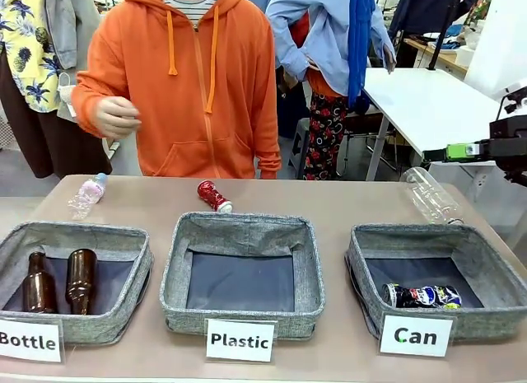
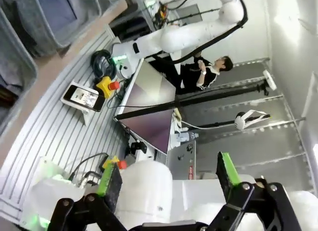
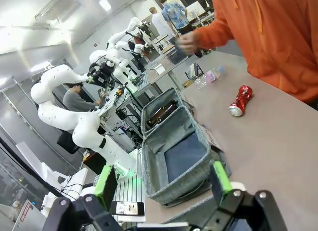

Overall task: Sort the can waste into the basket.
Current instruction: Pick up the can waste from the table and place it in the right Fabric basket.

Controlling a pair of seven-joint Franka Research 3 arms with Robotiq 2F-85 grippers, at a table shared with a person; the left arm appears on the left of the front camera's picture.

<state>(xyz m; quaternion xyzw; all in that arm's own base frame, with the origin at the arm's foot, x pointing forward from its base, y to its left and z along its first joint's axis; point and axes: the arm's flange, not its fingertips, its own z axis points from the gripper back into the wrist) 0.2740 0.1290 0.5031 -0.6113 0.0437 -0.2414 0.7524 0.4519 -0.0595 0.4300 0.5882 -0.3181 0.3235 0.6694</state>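
The red crushed can (image 1: 214, 196) lies on its side on the table behind the middle basket; in the right wrist view the red can (image 3: 240, 100) is far ahead of my fingers. The dark can (image 1: 422, 296) with blue and white print lies inside the grey basket (image 1: 494, 321) labelled "Can" at the front right. My right gripper (image 1: 462, 151) hovers at the right edge, above and behind that basket, and its open jaws hold nothing (image 3: 162, 180). My left gripper (image 2: 168, 174) is open and empty, facing the robot base off the table.
The "Plastic" basket (image 1: 177, 276) sits in the middle and the "Bottle" basket (image 1: 136, 272) with two brown bottles (image 1: 81, 280) at the left. Clear plastic bottles lie at the back left (image 1: 87, 193) and back right (image 1: 431, 195). A person in an orange hoodie (image 1: 189, 86) stands across the table.
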